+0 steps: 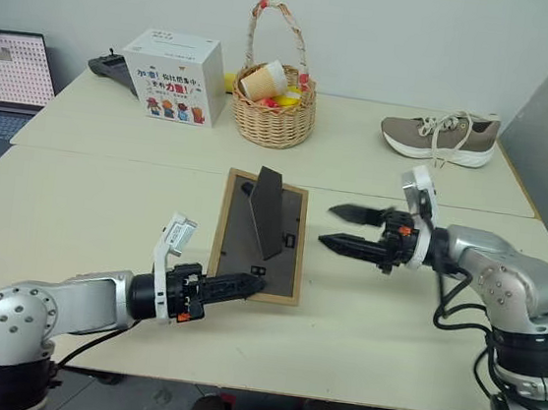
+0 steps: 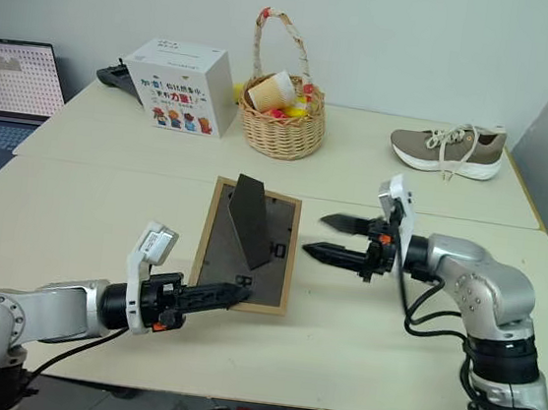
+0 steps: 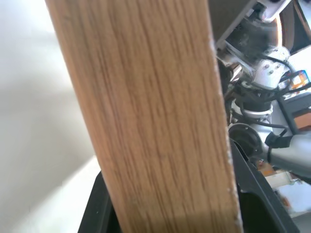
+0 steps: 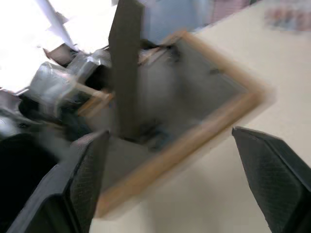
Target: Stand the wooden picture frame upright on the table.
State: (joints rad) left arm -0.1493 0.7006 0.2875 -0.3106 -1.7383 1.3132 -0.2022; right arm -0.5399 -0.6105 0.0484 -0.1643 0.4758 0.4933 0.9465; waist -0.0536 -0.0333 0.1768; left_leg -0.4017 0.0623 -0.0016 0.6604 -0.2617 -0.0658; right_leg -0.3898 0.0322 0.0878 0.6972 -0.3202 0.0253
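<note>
You have the large cream-beige table (image 1: 104, 215) in front of you, its thin seam running across just behind the work area. The small rectangular light-wood picture frame (image 1: 293, 252) lies face down on it near the middle, dark grey back showing, with the fold-out stand (image 1: 266, 212) already swung up off the back like a fin. Its long axis runs away from you, tilted only slightly, so a short edge faces you and the long edges face the two arms. Along the far side of the table sit a white printed box (image 1: 175, 78), a woven wicker basket (image 1: 273, 106) with bits inside, a tan sneaker (image 1: 440, 137) and an open laptop (image 1: 6, 76), all well apart from the frame. Your left gripper (image 1: 245, 286) is the nearer one: it reaches in from the near-left at the frame's near short edge, and in the left wrist view the wood rail fills the space between its black fingers, so it looks to be pinching that rail, though from the head views alone you cannot be sure of the contact. Your right gripper (image 1: 341, 227) hovers just beside the frame's right long edge, pointing straight at it, fingers spread wide with nothing between them. The coming move, as I judge it, turns on that layout: lift by the near short edge with the left so the frame pivots up onto stand and far edge, with the right free to steady the long side.
</note>
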